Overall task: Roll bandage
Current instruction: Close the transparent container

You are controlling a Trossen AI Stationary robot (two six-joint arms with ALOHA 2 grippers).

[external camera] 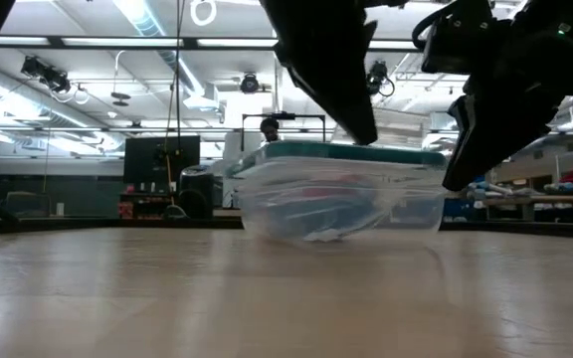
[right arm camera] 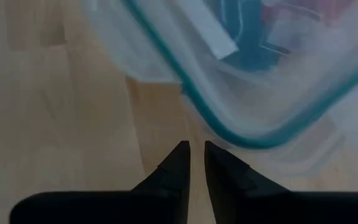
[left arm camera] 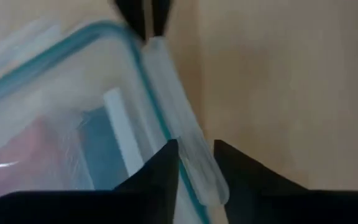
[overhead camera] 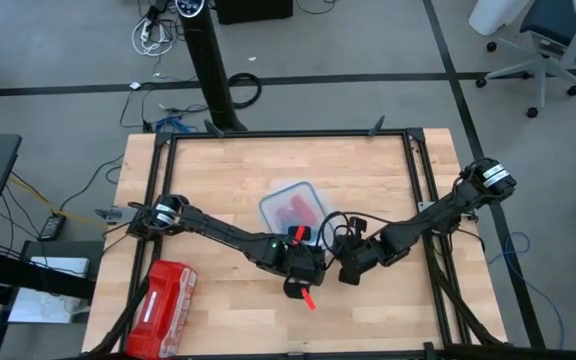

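We see both arms converged mid-desk at the near edge of a clear lidded container with a teal seal.

Left gripper: fingers slightly apart, straddling the container lid's side latch flap. We can't tell if they actually pinch it.

Right gripper: fingers nearly together with a thin gap, nothing between them, tips over bare desk just beside the container's rounded corner, not touching it.

The bandage: we see a blue shape inside the closed container next to red-pink contents, blurred through the lid.

Red zip pouch lies at the desk's near-left corner, well apart from both arms.
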